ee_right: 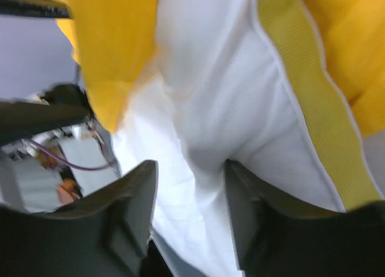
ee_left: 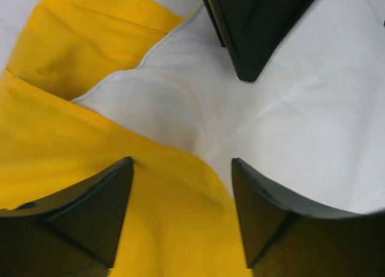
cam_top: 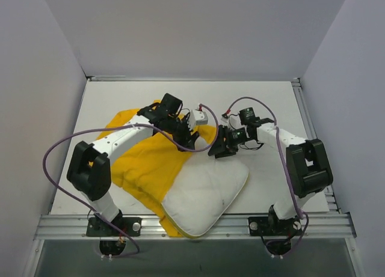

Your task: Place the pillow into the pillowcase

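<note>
The yellow pillowcase (cam_top: 147, 163) lies crumpled left of centre, its mouth over the far left end of the white pillow (cam_top: 207, 190), whose near end sticks out toward the front rail. My left gripper (cam_top: 191, 139) hovers at that mouth, open, with the yellow pillowcase (ee_left: 60, 139) edge between its fingers and the pillow (ee_left: 301, 127) beyond. Just to the right, my right gripper (cam_top: 218, 149) is open over the pillow's far edge. In its wrist view the right gripper (ee_right: 191, 166) straddles a fold of the pillow (ee_right: 216, 97) beside its yellow seam stripe (ee_right: 307, 109).
The white table (cam_top: 264, 103) is bounded by grey walls on three sides and a metal rail (cam_top: 198, 226) at the front. One dark finger of the right gripper (ee_left: 246, 30) reaches into the top of the left wrist view, close to my left fingers.
</note>
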Motion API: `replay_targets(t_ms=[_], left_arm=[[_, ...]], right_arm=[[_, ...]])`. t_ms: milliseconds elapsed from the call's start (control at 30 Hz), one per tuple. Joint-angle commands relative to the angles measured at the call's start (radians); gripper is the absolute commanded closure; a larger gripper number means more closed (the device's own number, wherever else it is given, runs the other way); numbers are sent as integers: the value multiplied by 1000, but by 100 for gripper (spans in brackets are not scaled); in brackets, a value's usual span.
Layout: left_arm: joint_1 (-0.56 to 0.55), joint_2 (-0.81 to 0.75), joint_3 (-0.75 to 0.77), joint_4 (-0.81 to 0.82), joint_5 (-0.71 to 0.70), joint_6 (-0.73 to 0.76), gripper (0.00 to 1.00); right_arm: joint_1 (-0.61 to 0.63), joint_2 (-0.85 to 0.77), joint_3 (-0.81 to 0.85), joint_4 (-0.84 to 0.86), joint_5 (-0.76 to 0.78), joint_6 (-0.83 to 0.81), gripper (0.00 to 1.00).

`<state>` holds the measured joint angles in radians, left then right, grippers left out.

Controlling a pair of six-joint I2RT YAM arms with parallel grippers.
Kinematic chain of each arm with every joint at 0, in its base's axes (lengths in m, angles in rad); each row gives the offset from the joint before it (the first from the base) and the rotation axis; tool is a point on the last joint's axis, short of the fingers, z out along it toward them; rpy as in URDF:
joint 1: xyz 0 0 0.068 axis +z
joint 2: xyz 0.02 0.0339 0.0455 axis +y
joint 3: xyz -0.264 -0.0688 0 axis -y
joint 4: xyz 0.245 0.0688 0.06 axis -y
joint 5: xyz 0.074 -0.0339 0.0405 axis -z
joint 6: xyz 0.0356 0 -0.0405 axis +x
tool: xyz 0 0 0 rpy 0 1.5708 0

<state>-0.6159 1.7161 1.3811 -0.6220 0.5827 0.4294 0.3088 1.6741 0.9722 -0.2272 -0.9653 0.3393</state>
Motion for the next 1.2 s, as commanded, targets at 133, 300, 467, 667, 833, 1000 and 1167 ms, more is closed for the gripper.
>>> replay_targets(t_ms=[133,300,467,667,833,1000,1167], left_arm=[[-93,-138,78,-90,57,359,7],[-215,29,133,-85,11,517,3],[-242,218,262,-79,-27,549,2],[-248,303,168,-127,-49,724,45],[-248,226,79,-99,8,741,78],[-248,145,49,-88,23,741,95],[-255,15,-28,-88,22,773,100]], right_arm=[[-270,31,364,-190,40,-236,19],[-217,220,528,-222,193,-293,16],[-155,325,612,-245,252,-332,14],[-36,401,620,-247,344,-457,11],[32,504,701,-304,373,-499,9],[113,594,789,-395,476,-511,9],[125,624,807,-431,533,-479,10]])
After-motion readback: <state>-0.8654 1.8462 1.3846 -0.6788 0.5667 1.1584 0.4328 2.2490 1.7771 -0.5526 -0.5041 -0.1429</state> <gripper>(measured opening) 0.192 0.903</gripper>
